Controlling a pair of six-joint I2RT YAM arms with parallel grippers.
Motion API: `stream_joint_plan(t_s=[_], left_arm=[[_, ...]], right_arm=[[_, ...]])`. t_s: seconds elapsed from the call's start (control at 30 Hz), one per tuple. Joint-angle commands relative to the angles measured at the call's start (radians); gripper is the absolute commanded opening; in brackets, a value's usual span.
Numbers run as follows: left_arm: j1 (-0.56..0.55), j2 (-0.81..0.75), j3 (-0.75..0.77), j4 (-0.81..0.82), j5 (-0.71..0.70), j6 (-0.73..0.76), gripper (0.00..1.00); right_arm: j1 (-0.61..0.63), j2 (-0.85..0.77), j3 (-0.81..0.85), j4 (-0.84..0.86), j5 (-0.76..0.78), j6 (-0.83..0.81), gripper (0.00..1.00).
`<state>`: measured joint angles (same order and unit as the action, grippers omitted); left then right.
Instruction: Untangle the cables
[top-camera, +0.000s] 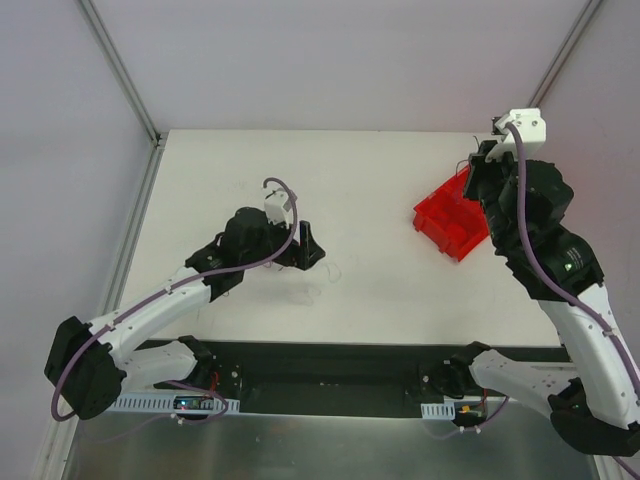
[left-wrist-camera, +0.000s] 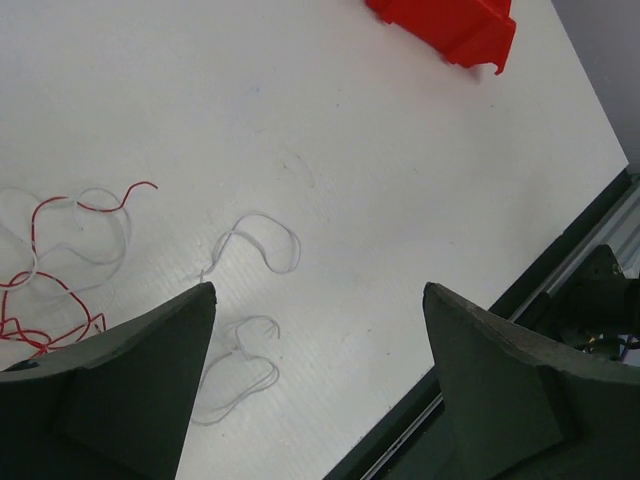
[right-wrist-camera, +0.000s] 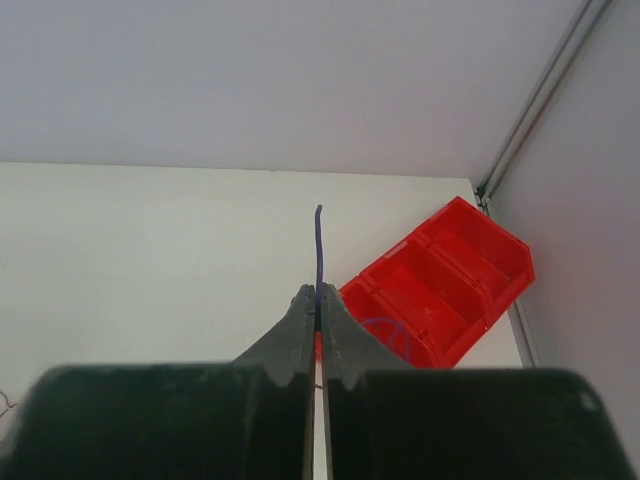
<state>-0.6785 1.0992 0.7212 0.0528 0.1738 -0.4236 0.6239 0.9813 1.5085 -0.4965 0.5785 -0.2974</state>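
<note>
Red and whitish cables (left-wrist-camera: 50, 277) lie in loose tangle on white surface (left-wrist-camera: 400, 180), at left of left wrist view. One whitish cable (left-wrist-camera: 262, 240) curls apart from tangle; we see another pale loop beside one finger of left end effector (left-wrist-camera: 315, 300), released, fingers wide apart, nothing between. Purple cable (right-wrist-camera: 318, 245) stands up from right end effector (right-wrist-camera: 317, 298), clenched on it. Red bin (right-wrist-camera: 440, 285) sits just beyond, at surface's far right; we make out faint bluish cable (right-wrist-camera: 385, 335) inside.

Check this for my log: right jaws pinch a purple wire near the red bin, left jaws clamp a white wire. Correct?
No: the left wrist view shows the left gripper with jaws open, the white wires lying loose on the table. The rest holds.
</note>
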Motion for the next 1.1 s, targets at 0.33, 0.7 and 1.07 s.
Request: stream_joint_plan(t_s=[0.33,0.7,1.07], left_arm=[[0.011,-0.091,0.23,-0.168,0.085,0.08,0.91],[0.01,-0.065,0.284,-0.195,0.09,0.12,0.91],[0.01,0.017,0.376,-0.218,0.101,0.186,0.91]], right_arm=[[-0.265,0.03,-0.022,-0.04,-0.135,0.078,0.0],[-0.432,0.091,-0.129,0.022,-0.296,0.156,0.0],[-0.567,0.266,-0.24,0.11,-0.437,0.25,0.0]])
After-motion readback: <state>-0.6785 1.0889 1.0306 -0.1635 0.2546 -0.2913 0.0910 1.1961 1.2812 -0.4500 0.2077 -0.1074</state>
